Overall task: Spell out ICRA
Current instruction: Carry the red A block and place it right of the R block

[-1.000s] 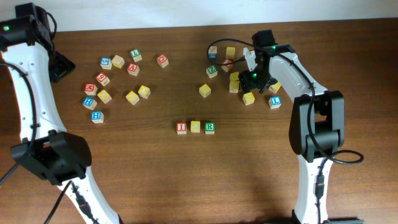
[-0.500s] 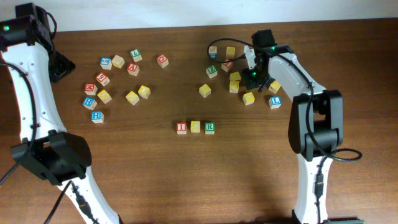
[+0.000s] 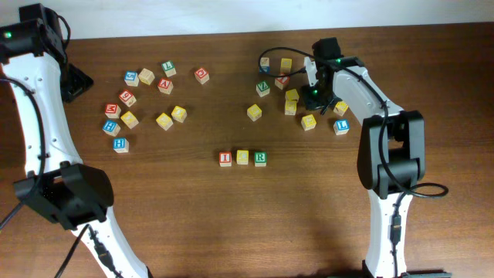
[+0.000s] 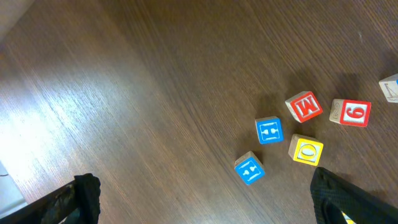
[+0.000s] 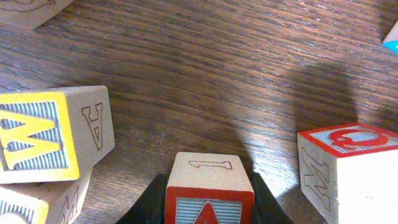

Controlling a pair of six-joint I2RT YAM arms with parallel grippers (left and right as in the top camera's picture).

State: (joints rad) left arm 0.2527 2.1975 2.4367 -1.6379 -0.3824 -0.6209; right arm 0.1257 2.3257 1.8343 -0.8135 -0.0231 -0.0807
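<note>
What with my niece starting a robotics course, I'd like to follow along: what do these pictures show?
Two white robot arms, the left arm and the right arm, stand at a wooden table. One picture looks down from above; the other two come from cameras on the arms' wrists. Letter cubes lie scattered, and three form a row: I, C, R. The right tool grips a red A cube; the left tool hangs open, empty.

Left arm extended to the far left of the table. Left gripper has its jaws spread wide and holds nothing. Right arm reaches far and leftward, wrist pitched down. Right gripper fingers bear on both sides of the red A cube.
</note>
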